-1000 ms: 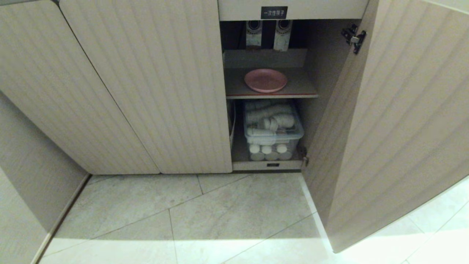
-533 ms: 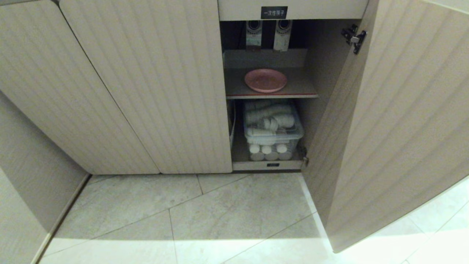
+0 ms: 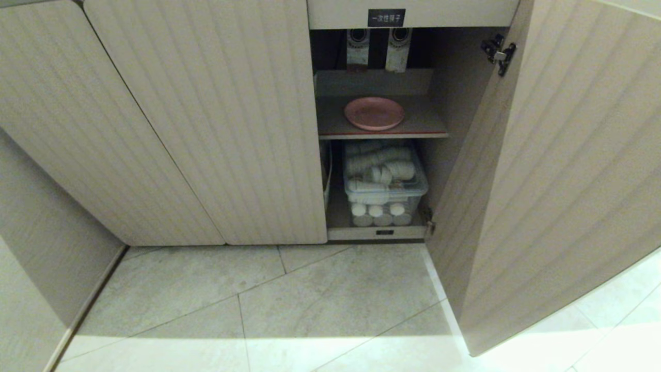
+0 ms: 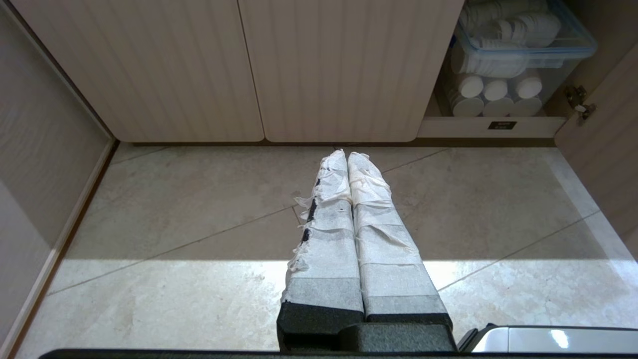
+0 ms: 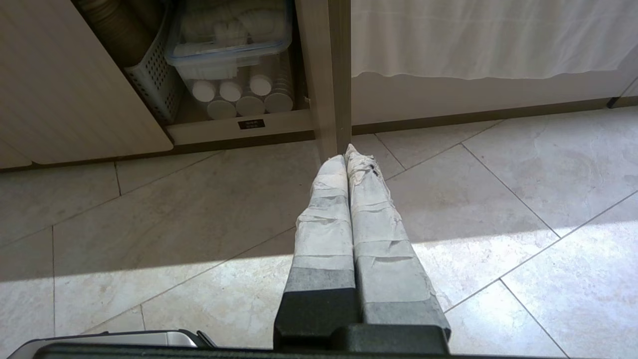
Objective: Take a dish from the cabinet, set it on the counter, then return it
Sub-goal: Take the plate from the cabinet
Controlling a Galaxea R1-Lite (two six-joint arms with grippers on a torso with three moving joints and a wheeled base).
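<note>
The pink dish (image 3: pixel 374 113) lies flat on the red-edged upper shelf (image 3: pixel 428 126) inside the beige fluted cabinet (image 3: pixel 206 119), whose right door (image 3: pixel 557 170) stands swung open. Neither arm shows in the head view. My left gripper (image 4: pixel 347 154) hangs over the floor tiles in front of the closed doors, its tape-wrapped fingers pressed together and empty. My right gripper (image 5: pixel 346 153) hangs low near the open door's edge (image 5: pixel 331 75), shut and empty as well. The counter is out of view.
On the cabinet's bottom level sits a clear lidded box (image 3: pixel 384 178) of white cups, stacked down to its bottom, and a perforated basket (image 5: pixel 154 80) beside it. Grey floor tiles (image 3: pixel 310 299) spread in front. A wall (image 3: pixel 36 268) closes the left side.
</note>
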